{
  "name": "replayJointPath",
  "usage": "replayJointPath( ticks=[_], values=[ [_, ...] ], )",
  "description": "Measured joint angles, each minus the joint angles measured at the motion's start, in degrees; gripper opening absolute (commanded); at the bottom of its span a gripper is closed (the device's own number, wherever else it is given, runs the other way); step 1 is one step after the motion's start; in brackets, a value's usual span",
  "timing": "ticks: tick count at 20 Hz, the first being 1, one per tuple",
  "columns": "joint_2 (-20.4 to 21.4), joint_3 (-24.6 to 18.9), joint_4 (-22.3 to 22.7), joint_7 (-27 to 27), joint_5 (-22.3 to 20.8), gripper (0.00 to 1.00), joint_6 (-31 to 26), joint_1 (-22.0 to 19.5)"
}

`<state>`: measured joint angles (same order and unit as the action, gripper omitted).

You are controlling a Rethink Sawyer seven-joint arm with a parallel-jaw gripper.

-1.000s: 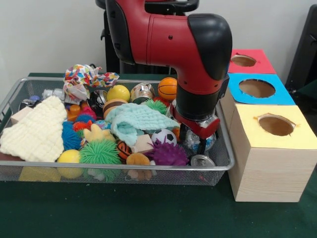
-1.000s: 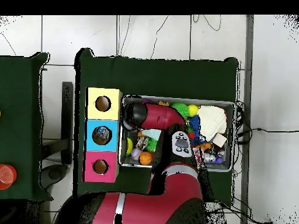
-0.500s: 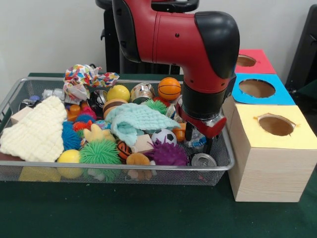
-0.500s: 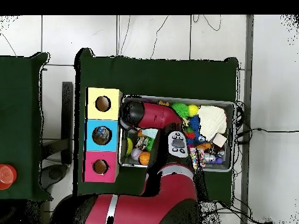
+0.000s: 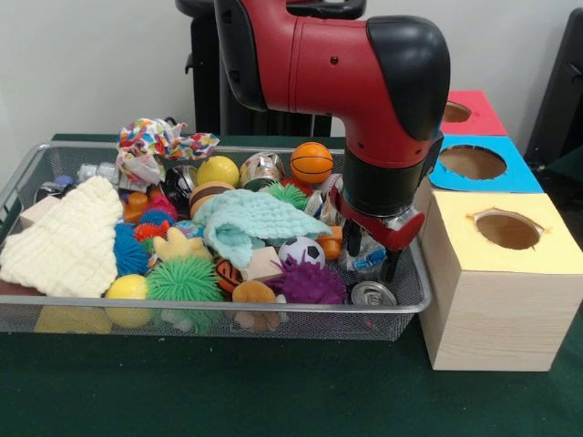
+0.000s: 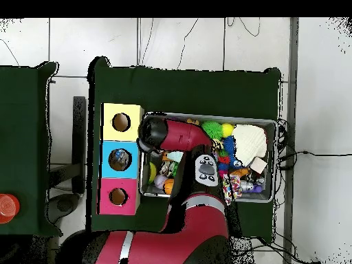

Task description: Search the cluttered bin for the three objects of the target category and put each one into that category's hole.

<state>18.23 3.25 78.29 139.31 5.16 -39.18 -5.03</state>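
My gripper hangs low over the right end of the wire bin, beside the yellow box. Its two black fingers are open around a crumpled clear plastic bottle with a blue label. A silver can lies just below it in the bin's front right corner. In the overhead view the arm's black wrist covers the gripper and the bottle. Three boxes with round holes stand in a row: yellow, blue and red.
The bin is packed with a mint cloth, a cream cloth, spiky balls, an orange basketball, a small soccer ball and a patterned cloth. The blue box's hole shows something inside from overhead.
The arm has shifted toward the yellow box and risen slightly. The clear bottle between the fingers has stayed in place.
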Motion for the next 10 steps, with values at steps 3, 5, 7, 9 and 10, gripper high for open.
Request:
replayJointPath(
  ticks=[3,5,7,9,10],
  values=[
    [-0.43,0.12,-0.32,0.00,0.04,1.00,-0.24,0.12],
    [-0.82,0.29,-0.65,0.00,0.04,1.00,-0.59,0.22],
    [-1.37,0.63,-1.15,0.00,0.04,1.00,-1.03,0.29],
    [-1.94,0.93,-1.64,0.00,0.08,1.00,-1.59,0.28],
    [-2.32,1.09,-1.96,0.00,0.09,1.00,-2.16,0.29]
  ],
)
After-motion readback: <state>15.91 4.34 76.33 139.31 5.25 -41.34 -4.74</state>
